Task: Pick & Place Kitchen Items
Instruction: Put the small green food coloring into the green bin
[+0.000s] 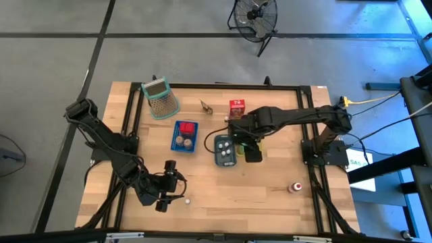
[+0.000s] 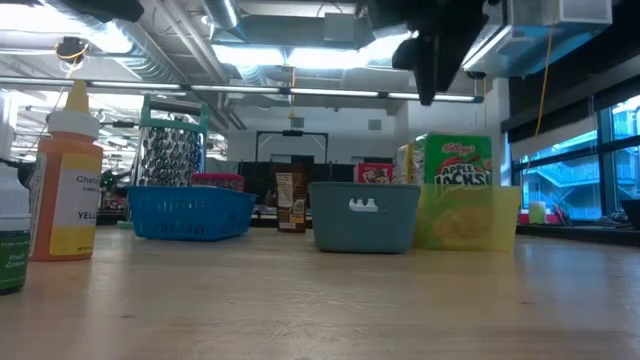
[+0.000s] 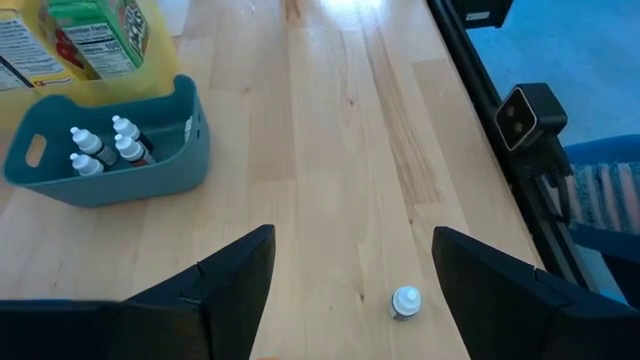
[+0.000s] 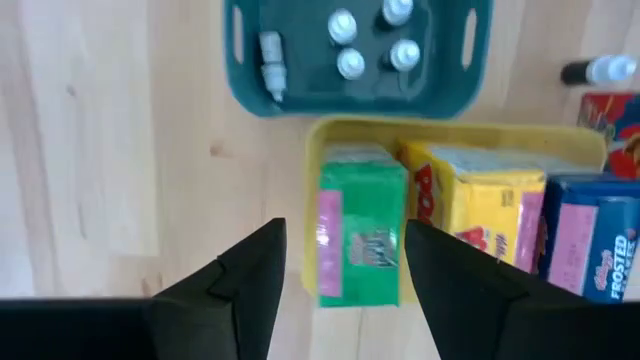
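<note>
Right gripper point(image 4: 343, 280) hung open right over the green carton point(image 4: 362, 235); left gripper point(image 3: 352, 275) sat open lower left, small white piece point(image 3: 406, 301) on the table just ahead of its fingers.

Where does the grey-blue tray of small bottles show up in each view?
High view: grey-blue tray at table centre, under the right arm.
Low view: middle of the picture, left of the yellow tray.
Left wrist view: upper left.
Right wrist view: top centre.
Shared landmark: the yellow tray beside it.
</note>
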You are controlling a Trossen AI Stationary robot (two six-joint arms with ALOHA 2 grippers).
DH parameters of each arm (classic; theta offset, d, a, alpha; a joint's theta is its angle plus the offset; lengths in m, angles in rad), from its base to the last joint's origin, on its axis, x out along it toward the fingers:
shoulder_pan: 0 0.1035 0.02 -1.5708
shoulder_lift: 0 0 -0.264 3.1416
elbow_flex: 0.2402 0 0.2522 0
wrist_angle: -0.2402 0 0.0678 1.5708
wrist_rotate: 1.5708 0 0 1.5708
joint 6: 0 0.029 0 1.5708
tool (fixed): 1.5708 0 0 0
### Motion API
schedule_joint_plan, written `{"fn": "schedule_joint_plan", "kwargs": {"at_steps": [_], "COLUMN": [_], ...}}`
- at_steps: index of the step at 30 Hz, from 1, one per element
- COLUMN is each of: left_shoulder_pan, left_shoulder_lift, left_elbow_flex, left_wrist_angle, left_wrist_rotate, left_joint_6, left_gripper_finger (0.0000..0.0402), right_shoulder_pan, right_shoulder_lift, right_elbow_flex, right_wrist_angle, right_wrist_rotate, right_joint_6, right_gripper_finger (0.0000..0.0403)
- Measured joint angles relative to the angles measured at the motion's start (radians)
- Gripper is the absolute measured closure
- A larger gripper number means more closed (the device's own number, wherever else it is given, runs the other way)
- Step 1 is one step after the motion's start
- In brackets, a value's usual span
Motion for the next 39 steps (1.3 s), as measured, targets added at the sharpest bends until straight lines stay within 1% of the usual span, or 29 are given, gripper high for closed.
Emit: {"fn": "schedule_joint_plan", "kwargs": {"at_steps": [4, 10, 15, 19, 23, 28, 32, 34, 36, 38, 39], "left_shoulder_pan": [0.000, 0.000, 0.000, 0.000, -0.002, -0.027, -0.057, -0.069, -0.080, -0.086, -0.088], "left_shoulder_lift": [0.000, 0.000, 0.000, 0.000, 0.000, -0.002, -0.003, -0.003, -0.003, -0.003, -0.003], "left_elbow_flex": [0.000, 0.000, 0.000, 0.000, 0.015, 0.088, 0.112, 0.112, 0.112, 0.112, 0.112], "left_wrist_angle": [-0.001, -0.001, 0.000, 0.000, -0.012, -0.076, -0.103, -0.108, -0.119, -0.131, -0.134], "left_wrist_rotate": [0.031, 0.034, 0.033, 0.032, 0.026, -0.023, -0.065, -0.068, -0.070, -0.072, -0.073], "left_joint_6": [0.000, 0.000, 0.040, 0.071, 0.102, 0.105, 0.105, 0.105, 0.105, 0.105, 0.105], "left_gripper_finger": [0.0137, 0.0135, 0.0136, 0.0135, 0.0136, 0.0136, 0.0136, 0.0135, 0.0135, 0.0135, 0.0136], "right_shoulder_pan": [0.047, 0.143, 0.230, 0.291, 0.350, 0.409, 0.437, 0.447, 0.449, 0.449, 0.449], "right_shoulder_lift": [0.000, 0.000, 0.000, 0.000, 0.000, 0.000, 0.000, 0.001, 0.004, 0.006, 0.007], "right_elbow_flex": [0.053, 0.127, 0.133, 0.133, 0.131, 0.078, 0.023, -0.006, -0.030, -0.052, -0.058], "right_wrist_angle": [-0.010, 0.018, 0.154, 0.263, 0.340, 0.463, 0.566, 0.636, 0.737, 0.814, 0.834], "right_wrist_rotate": [0.039, 0.165, 0.341, 0.480, 0.546, 0.609, 0.618, 0.601, 0.545, 0.446, 0.397], "right_joint_6": [0.035, 0.151, 0.248, 0.265, 0.261, 0.258, 0.259, 0.258, 0.272, 0.283, 0.261], "right_gripper_finger": [0.0194, 0.0194, 0.0194, 0.0194, 0.0194, 0.0194, 0.0194, 0.0194, 0.0194, 0.0194, 0.0194]}}
